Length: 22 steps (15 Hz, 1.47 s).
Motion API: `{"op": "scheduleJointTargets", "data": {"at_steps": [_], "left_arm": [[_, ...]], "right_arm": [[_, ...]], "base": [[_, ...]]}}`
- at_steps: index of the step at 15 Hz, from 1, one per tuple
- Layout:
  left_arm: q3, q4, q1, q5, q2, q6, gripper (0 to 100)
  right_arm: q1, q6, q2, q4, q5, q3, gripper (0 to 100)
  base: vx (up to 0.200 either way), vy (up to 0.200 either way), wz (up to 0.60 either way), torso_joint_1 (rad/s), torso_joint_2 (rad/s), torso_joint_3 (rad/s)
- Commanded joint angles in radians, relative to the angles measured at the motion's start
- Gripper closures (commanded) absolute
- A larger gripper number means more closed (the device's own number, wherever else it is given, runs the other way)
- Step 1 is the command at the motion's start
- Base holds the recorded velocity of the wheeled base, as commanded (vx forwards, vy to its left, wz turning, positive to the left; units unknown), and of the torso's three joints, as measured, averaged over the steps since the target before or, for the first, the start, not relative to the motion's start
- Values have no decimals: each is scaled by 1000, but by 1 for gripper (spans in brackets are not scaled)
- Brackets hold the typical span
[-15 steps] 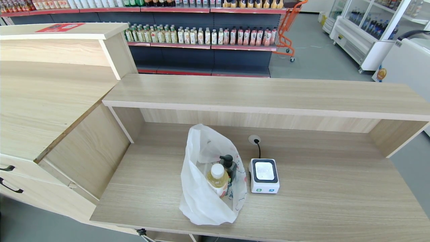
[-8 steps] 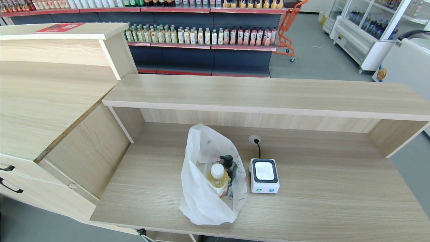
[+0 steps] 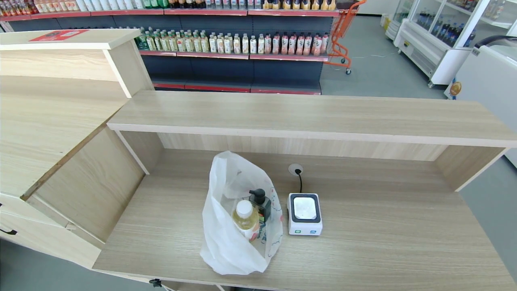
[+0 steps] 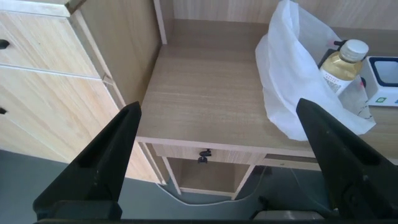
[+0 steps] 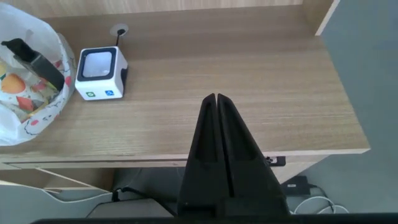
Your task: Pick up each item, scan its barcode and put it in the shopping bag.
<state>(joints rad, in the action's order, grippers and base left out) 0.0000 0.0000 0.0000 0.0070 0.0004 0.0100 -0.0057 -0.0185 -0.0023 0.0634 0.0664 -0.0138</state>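
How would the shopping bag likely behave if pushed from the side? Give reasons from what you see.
The bag looks thin and creased, so its wall would probably crumple before it slides. The bottle and pump bottle standing inside likely weigh it down, yet could tip. Its rim is folded and uneven, so it would probably flop when lifted.

left gripper fingers spread; shopping bag holds bottle.

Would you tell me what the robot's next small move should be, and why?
Probably none beyond parking the arms: the drink bottle and pump bottle already stand in the shopping bag beside the scanner, and the open left claw and shut right claw hang off the counter's near edge.
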Motion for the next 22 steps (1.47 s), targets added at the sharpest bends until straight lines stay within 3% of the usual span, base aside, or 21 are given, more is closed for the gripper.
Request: {"op": "scheduleJointTargets", "data": {"at_steps": [1,5,10,22], "left_arm": [[0,0,0,1,0,-1,0],[0,0,-2,1,0,-5,0],[0,0,-2,1,0,-4,0],[0,0,-2,1,0,-4,0]], "right_arm": [[0,2,4,-1,0,0,100],[0,0,4,-1,0,0,100],[0,0,4,-1,1,0,100],[0,0,4,-1,1,0,100]], "base": [[0,-200,0,-7,-2,2],[0,0,0,0,0,0],[200,0,0,0,-3,-1],[0,0,0,0,0,0]]}}
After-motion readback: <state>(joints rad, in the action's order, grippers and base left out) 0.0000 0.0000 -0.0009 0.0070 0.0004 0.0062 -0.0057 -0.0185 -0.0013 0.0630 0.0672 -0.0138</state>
